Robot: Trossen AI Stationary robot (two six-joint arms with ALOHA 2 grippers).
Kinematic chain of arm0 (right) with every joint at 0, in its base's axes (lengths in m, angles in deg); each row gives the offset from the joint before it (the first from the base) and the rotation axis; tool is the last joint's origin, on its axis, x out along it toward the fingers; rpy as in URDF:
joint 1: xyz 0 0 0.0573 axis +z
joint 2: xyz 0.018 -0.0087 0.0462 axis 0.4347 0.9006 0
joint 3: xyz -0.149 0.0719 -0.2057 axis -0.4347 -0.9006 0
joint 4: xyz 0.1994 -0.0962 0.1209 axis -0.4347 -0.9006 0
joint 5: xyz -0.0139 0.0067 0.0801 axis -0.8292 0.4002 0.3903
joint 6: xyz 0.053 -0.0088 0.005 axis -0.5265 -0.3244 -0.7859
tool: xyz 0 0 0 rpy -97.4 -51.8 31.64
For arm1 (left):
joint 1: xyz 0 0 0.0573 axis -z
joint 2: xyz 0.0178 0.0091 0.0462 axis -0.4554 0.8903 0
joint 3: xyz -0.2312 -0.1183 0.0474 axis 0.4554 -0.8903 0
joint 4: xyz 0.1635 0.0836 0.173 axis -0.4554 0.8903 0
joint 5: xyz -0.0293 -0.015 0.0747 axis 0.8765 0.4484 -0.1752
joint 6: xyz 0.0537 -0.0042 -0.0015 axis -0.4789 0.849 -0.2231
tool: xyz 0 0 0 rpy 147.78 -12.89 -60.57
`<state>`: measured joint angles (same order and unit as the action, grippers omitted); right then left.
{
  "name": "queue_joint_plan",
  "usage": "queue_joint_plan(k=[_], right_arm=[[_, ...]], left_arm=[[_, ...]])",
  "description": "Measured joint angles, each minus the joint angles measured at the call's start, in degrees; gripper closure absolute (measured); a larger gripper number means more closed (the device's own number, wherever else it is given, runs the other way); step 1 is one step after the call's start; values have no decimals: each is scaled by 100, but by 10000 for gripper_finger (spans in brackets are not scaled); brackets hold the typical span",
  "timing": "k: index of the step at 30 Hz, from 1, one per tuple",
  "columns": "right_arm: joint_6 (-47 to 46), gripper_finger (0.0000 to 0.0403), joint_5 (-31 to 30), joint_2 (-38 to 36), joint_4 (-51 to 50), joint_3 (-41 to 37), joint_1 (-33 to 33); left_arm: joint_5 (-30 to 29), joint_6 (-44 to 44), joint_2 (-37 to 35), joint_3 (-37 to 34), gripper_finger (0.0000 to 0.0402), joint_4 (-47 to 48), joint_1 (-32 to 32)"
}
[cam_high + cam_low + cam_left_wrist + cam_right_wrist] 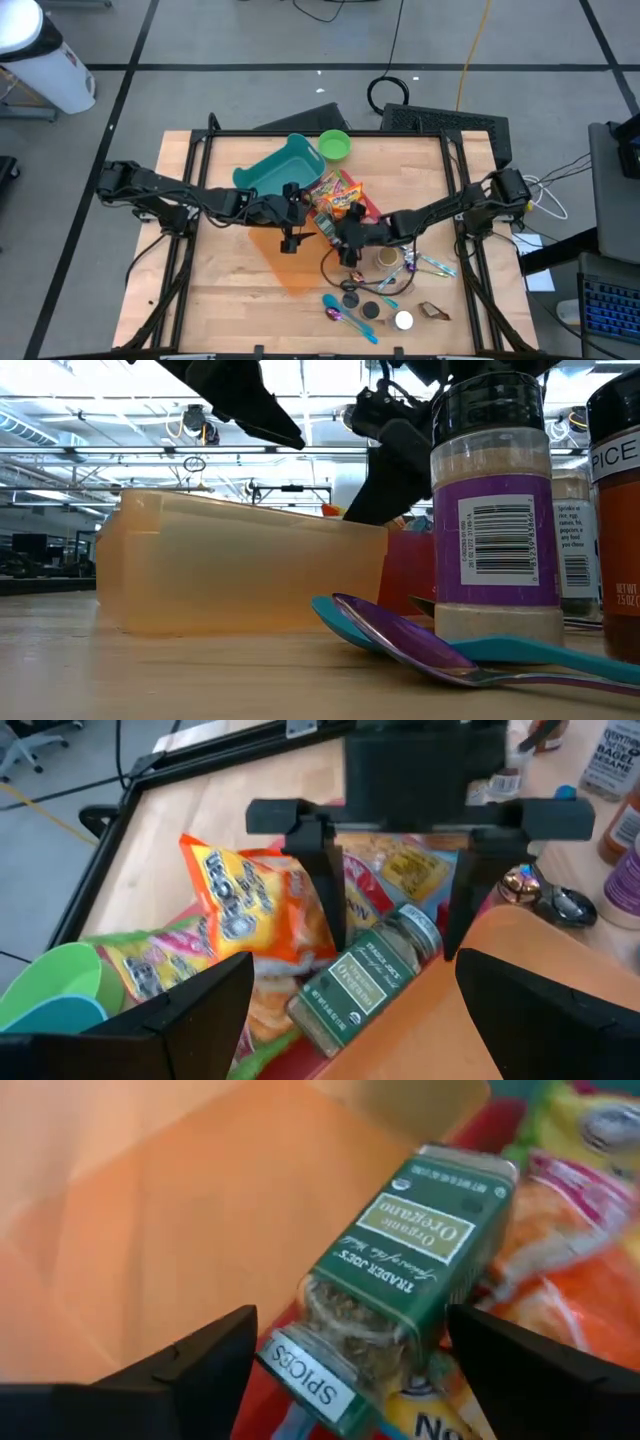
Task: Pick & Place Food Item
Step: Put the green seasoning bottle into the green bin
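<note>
Oregano jar (400,1270): green label, gold panel, white lettering. Bin (285,255): translucent orange. Snack bags (250,910): orange-yellow print. Bowl (334,145): lime green. Tray (280,170): teal. Spoons (420,645): purple, teal. Spice bottle (495,510): purple label, black cap.

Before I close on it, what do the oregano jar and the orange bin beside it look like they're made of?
The oregano jar looks like clear glass or hard plastic: dried herb shows through the wall, under a glossy green paper label; I can't tell which. The orange bin looks like translucent plastic with a smooth, slightly frosted finish, since light glows through its walls. The right gripper is open around the jar.
</note>
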<state>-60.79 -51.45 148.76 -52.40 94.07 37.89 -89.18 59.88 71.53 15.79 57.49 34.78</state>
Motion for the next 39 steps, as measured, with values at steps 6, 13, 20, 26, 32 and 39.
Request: queue_joint_plan(k=[6, 13, 20, 26, 32, 39], right_arm=[[-591, 138, 93, -11, -222, 1, -79], [-674, 228, 227, -193, -324, -17, -82], [-694, 311, 218, -210, -222, -17, -120], [-338, 305, 231, -208, 262, -17, -212], [-408, 226, 277, -88, 290, -47, -451], [-317, 155, 1049, 304, 417, -69, -680]], left_arm=[[2, 88, 0, 0, 48, 8, 0], [12, 85, 0, 0, 48, 8, 0], [17, 84, 0, 0, 48, 26, 0], [17, 69, 0, 0, 48, 11, 0], [17, 92, 0, 0, 48, 17, 0], [22, 103, 0, 0, 48, 11, 0]])
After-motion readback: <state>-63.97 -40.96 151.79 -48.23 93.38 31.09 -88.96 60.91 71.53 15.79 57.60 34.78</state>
